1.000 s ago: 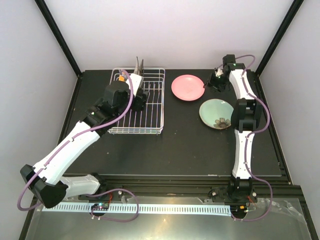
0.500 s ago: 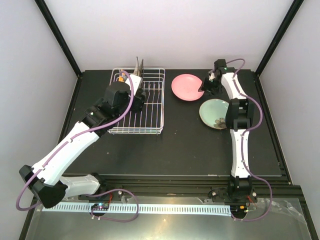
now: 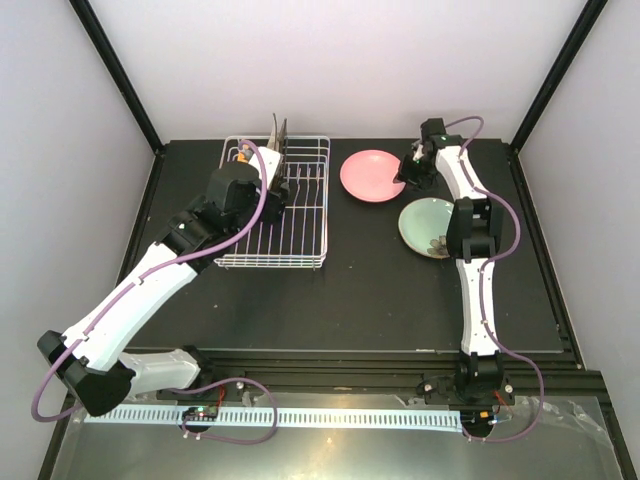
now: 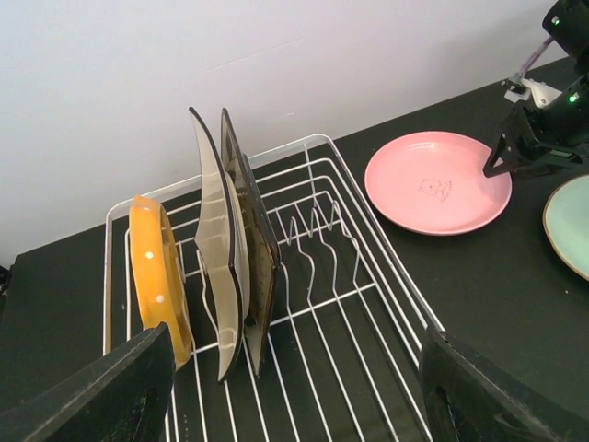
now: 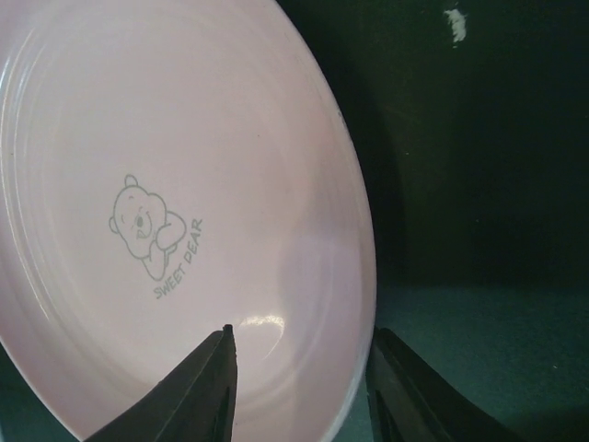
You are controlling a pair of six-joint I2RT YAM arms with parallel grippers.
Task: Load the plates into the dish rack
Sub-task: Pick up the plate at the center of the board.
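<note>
The right gripper (image 5: 302,333) is working on the pickup of the pink plate (image 3: 372,176), which is lying flat near the table's (image 3: 380,300) far edge, a little right of the middle; its jaws are standing part-way apart and straddling the plate's right rim, one finger over the pink face and the other outside the rim above the dark top; nothing is clamped yet. The pale green plate (image 3: 422,222) is lying flat just beside the pink one, toward the near right, with the right arm crossing over it. The dish rack (image 3: 272,263) is sitting toward the far left corner; the orange plate (image 4: 158,276) and two square plates (image 4: 216,249) are standing on edge at its far-left end, leaving tines free beside them. The left gripper (image 4: 294,343) is hovering above the rack with its jaws spread wide and nothing between them. Judging from this, the next move is calling for the right jaws to drop to the rim, close on it, tip the plate upright, and carry it left to a free slot; a shallow bite on a smooth rim is risking a slip.
</note>
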